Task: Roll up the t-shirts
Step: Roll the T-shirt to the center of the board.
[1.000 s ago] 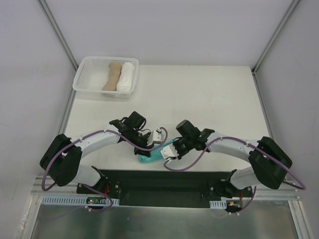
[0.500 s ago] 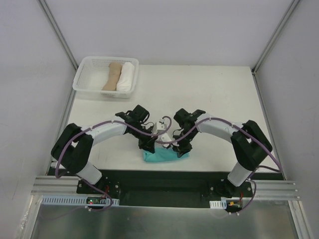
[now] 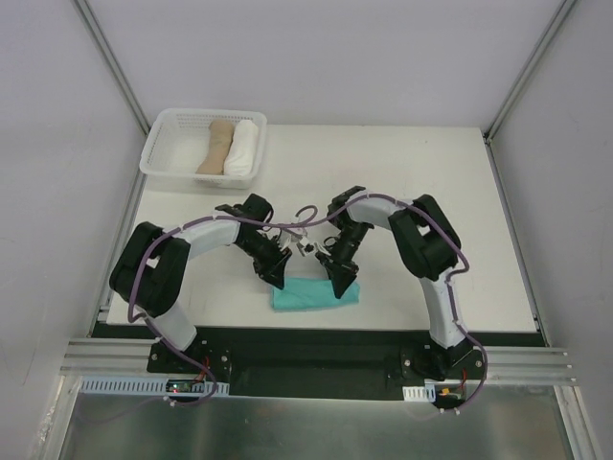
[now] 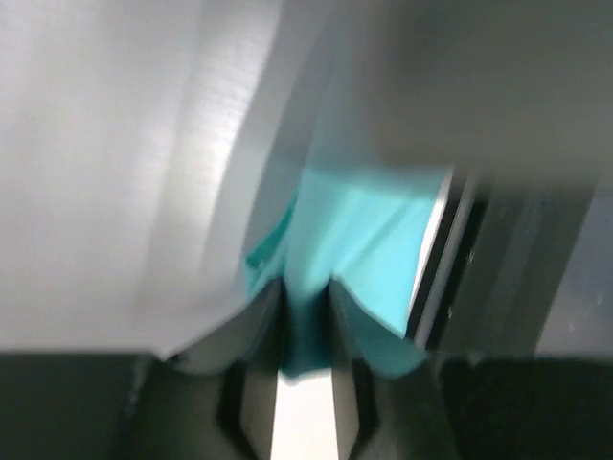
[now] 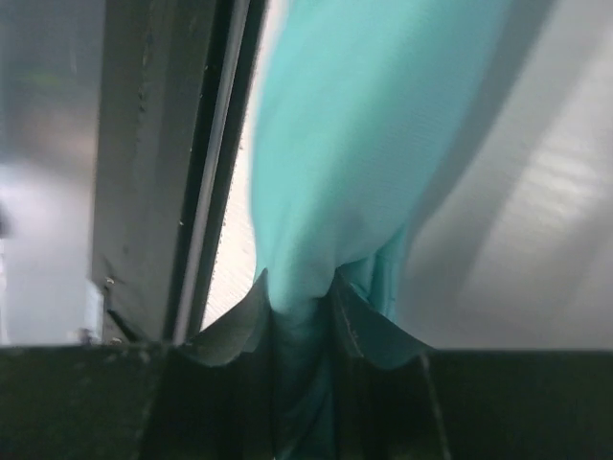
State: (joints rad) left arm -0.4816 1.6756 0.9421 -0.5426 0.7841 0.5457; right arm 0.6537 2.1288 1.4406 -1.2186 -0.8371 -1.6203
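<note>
Teal-green t-shirt lies bundled into a short roll near the front edge of the white surface, between the two arms. Left tool is opening just above its left end, holding nothing. Right tool is clamped narrowly on cloth at the right end.

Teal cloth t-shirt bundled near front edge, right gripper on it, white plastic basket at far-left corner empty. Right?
No. The white plastic basket holds a tan cloth roll and a white cloth roll, as the top external view shows. Rest stands.
</note>
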